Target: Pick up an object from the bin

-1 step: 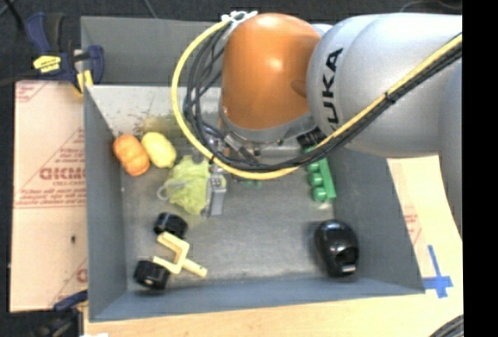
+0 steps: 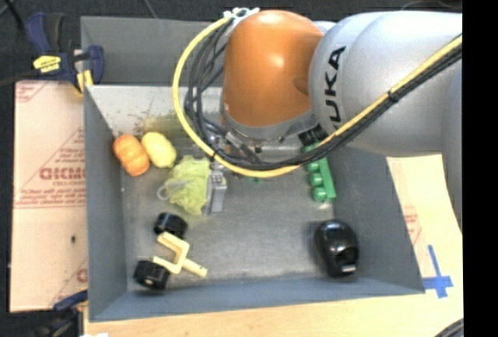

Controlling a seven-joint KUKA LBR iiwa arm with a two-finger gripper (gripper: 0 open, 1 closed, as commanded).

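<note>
Light falls from above, even and fairly bright (shadows are soft-edged throughout). The orange cover [image 2: 268, 63] on the wrist carries a broad pale sheen on its dome, and the silver arm [image 2: 389, 55] gleams softly along its top. Beneath them the floor of the grey metal bin [image 2: 257, 250] sinks into shade. The black computer mouse [image 2: 336, 248] shows small glints. The ground beyond the bin's far rim lies dim.
</note>
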